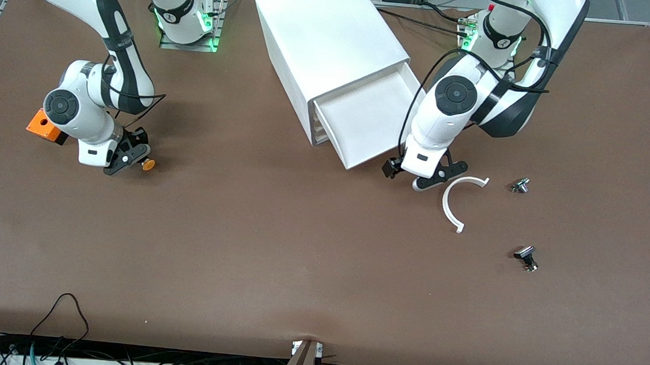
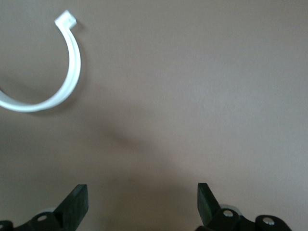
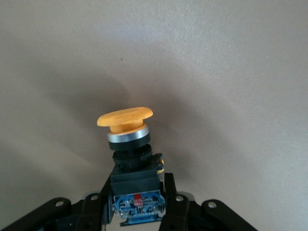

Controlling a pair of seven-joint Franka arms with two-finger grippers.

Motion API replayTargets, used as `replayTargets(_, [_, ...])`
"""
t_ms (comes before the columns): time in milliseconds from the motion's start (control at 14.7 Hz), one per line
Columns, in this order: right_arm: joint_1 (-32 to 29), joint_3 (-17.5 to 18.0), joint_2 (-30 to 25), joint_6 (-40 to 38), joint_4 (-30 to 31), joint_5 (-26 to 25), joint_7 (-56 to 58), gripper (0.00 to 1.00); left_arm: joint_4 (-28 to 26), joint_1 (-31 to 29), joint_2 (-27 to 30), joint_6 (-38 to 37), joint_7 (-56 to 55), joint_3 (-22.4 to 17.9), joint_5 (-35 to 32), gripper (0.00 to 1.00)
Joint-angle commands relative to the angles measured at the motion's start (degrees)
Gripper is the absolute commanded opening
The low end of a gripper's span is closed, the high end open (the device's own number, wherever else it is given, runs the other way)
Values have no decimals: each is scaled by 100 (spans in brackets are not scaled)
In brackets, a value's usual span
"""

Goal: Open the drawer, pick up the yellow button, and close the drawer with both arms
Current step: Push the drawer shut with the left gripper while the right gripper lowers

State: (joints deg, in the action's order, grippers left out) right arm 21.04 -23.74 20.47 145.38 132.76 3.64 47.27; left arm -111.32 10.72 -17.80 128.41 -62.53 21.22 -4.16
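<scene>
Right gripper [image 1: 134, 158] clamped on button [image 1: 148, 164] low over table near orange box [image 1: 42, 124]; left gripper [image 1: 424, 176] spread empty beside open drawer [image 1: 365, 120]; risk: left push skews drawer, button slips from pinch

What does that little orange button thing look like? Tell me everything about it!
The button has a round, flat orange mushroom cap on top, a shiny silver ring under it, then a black neck and a square black body with a blue and red end. It looks like plastic with a metal ring. The right gripper is shut on its black body, holding it over the brown table at the right arm's end, near the orange box. Only the gripper's fingers touch it.
</scene>
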Motion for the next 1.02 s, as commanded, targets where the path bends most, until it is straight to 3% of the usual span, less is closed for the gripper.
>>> replayTargets(0, [-30, 54, -70, 26, -4, 85, -34, 90, -188, 1, 119, 70, -32, 40, 712, 100])
replayTargets(68, [-30, 54, -140, -53, -22, 85, -34, 100, -241, 1, 145, 53, -32, 57, 837, 100])
replayTargets(341, [-21, 62, -369, -877, -486, 93, -34, 100, -469, 1, 295, -79, -84, 364, 873, 100])
replayTargets(478, [-21, 62, -421, -1675, -1047, 250, -43, 100, -619, -8, 409, -149, -84, 549, 873, 100])
replayTargets(683, [-12, 62, -351, -3327, -2443, 866, -60, 100, -751, -8, 550, -290, -241, 927, 882, 100])
replayTargets(819, [-12, 62, -351, -3901, -2938, 928, -60, 100, -777, -8, 637, -352, -540, 1181, 1188, 100])
replayTargets(956, [23, 62, -369, -4105, -3316, 1305, -296, 100, -813, -8, 673, -544, -568, 1383, 1522, 100])
